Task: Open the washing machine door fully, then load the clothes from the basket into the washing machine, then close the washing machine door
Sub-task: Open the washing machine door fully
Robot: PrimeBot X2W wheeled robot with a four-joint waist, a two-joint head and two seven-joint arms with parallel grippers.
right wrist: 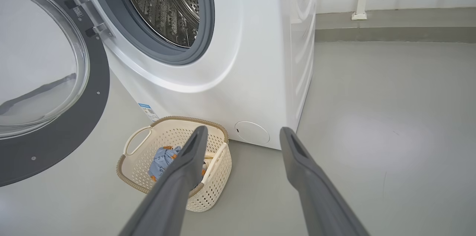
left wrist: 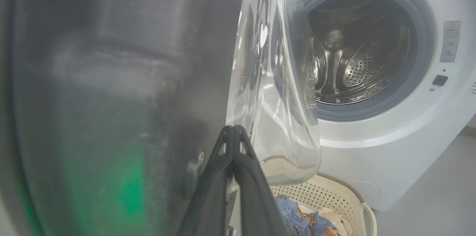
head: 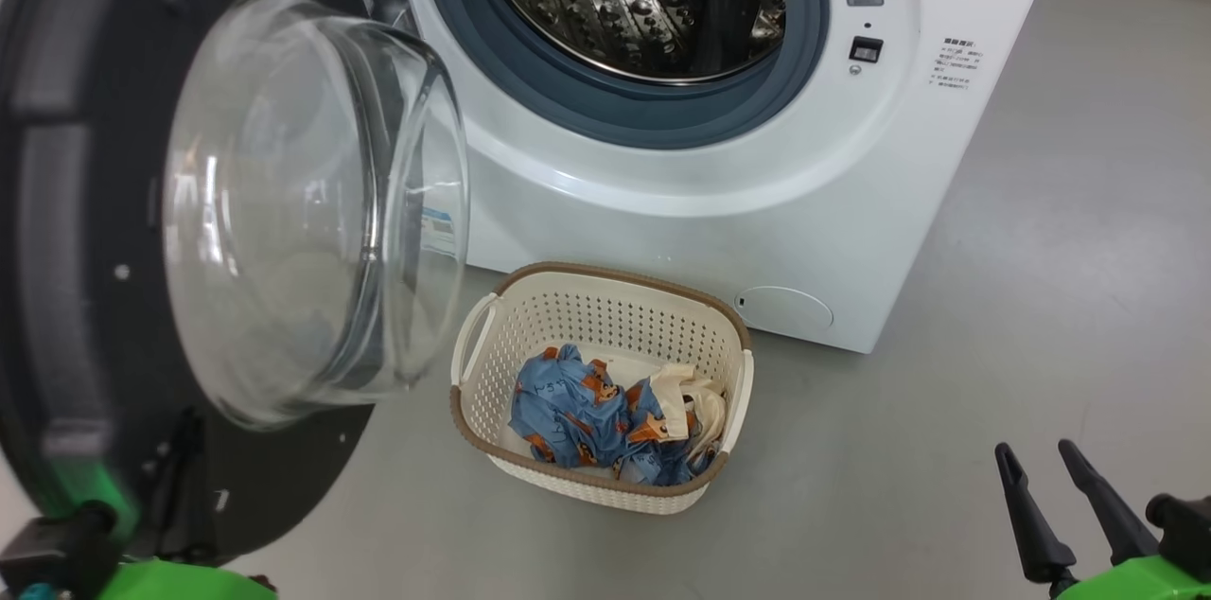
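Left gripper point(left wrist: 233, 128): fingers pressed together, nothing pinched, tips at black inner rim of washing machine door point(head: 284, 202). Door stands wide, glass bowl near basket point(head: 624, 275); clothes point(head: 587, 420) inside it, on floor before washing machine point(head: 757, 231). Push slowly along hinge arc, avoid slipping onto glass. Right gripper point(head: 1034, 453): fingers spread, empty.

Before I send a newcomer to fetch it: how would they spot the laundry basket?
Find the big white washing machine with its round door swung open. On the grey floor just in front of it sits the basket. It is small, cream and perforated, with a brown rim and blue printed clothes inside.
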